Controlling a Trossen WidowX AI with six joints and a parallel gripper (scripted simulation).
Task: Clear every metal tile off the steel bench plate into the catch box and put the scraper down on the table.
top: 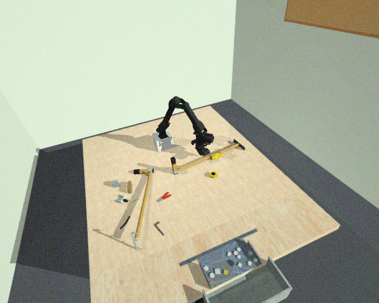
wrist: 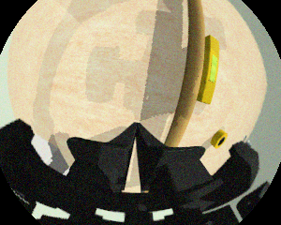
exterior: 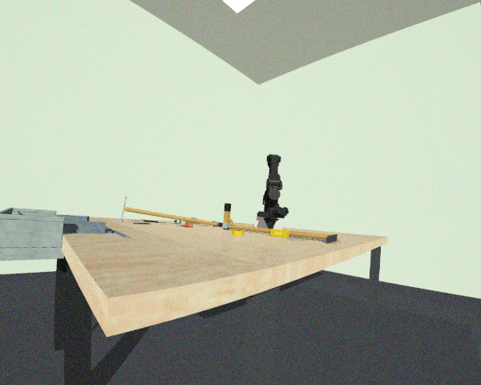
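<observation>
Pale green walls and a grey one enclose your workspace, with a dark floor below and a brown board (top: 336, 17) high on the grey wall. Your wooden desk (top: 248, 196) (exterior: 170, 265) (wrist: 61, 56) carries the rest. The black arm (top: 191, 115) (exterior: 273, 182) stands on its pale base block and bends down toward the desk. Two long wooden-handled tools lie across it, and you can't tell for sure which is the scraper: the black-bladed tool (top: 192, 163) (exterior: 303, 234) (wrist: 192, 70) runs close by the arm's lower end, while the silver-headed tool (top: 144, 202) (exterior: 166, 216) lies well apart from it, its head toward the plate end.

The grey catch box (top: 282, 293) (exterior: 29, 232) sits at the desk's edge, by the far end of the steel bench plate (top: 215, 257). You have several tiles (top: 217, 271) scattered over that plate, mostly pale, one of them orange-yellow. Your fingers (top: 203, 151) (exterior: 270, 225) are closed together with nothing between them, near the black-bladed tool's handle.

Just beside that handle you'll find a yellow level (top: 215, 156) (exterior: 279, 233) (wrist: 209, 70). Red-handled pliers (top: 165, 196) (exterior: 187, 226) lie between the long tools, and a yellow tape roll (top: 213, 174) (exterior: 237, 233) (wrist: 220, 139) rests near the level.
</observation>
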